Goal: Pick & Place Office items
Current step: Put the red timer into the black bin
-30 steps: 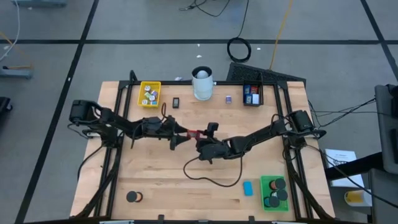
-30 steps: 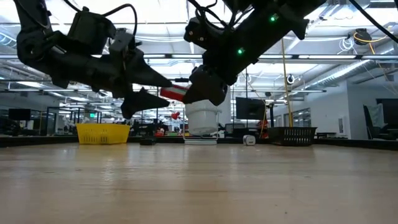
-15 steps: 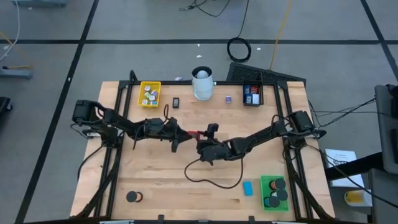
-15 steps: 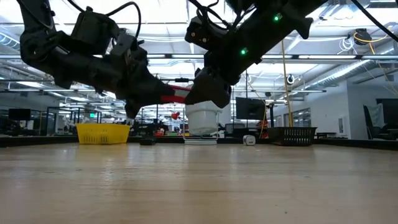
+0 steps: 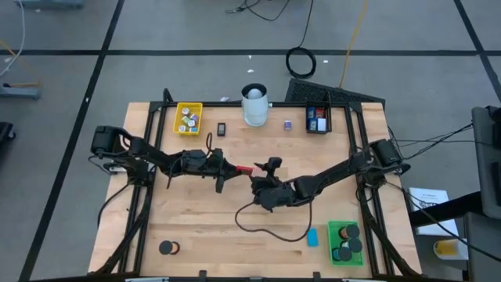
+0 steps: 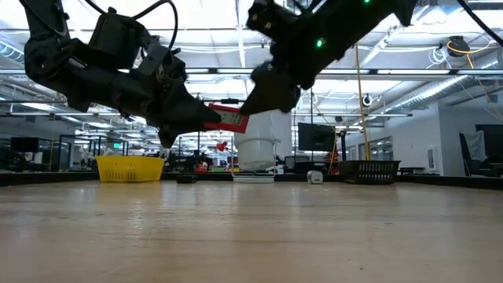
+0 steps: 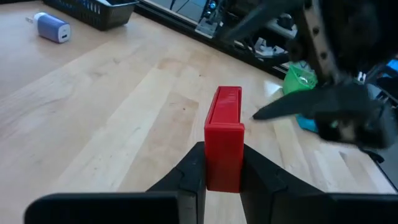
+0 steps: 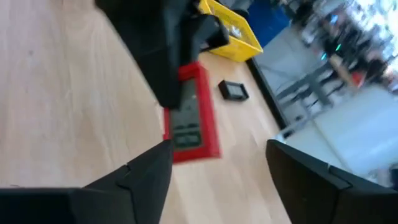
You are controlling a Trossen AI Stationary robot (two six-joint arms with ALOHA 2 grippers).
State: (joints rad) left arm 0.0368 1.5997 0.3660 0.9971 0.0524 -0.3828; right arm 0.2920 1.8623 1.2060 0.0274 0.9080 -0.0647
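Note:
A red block (image 7: 225,134), one of the office items, hangs in the air over the middle of the table with my left gripper (image 5: 233,168) shut on it. The block also shows in the high view (image 5: 245,168) and the low view (image 6: 229,118). My right gripper (image 8: 217,171) stands open just to the right of the block, with its fingers apart from it and nothing between them. In the high view my right gripper (image 5: 270,166) sits close to the block's free end. My left gripper pinches the red block's end nearest it (image 7: 222,171) between its two fingers, one on each broad side. The fingers come in level from the table's left and lie along the block. The block stands on edge, sticks out past the fingertips toward the right and is lifted clear of the table.
At the far edge stand a yellow tray (image 5: 189,118), a white cylinder (image 5: 254,105) and a black tray (image 5: 317,119). A green tray (image 5: 344,241) with discs and a blue item (image 5: 312,236) lie near right. A black disc (image 5: 167,247) lies near left, and a cable (image 5: 266,227) loops below the grippers.
My left gripper has shut on the red block's left end and taken hold. My right gripper has let go of the block, risen, and drawn back a little toward the table's right and near edges. The block stays lifted clear, now in my left gripper alone.

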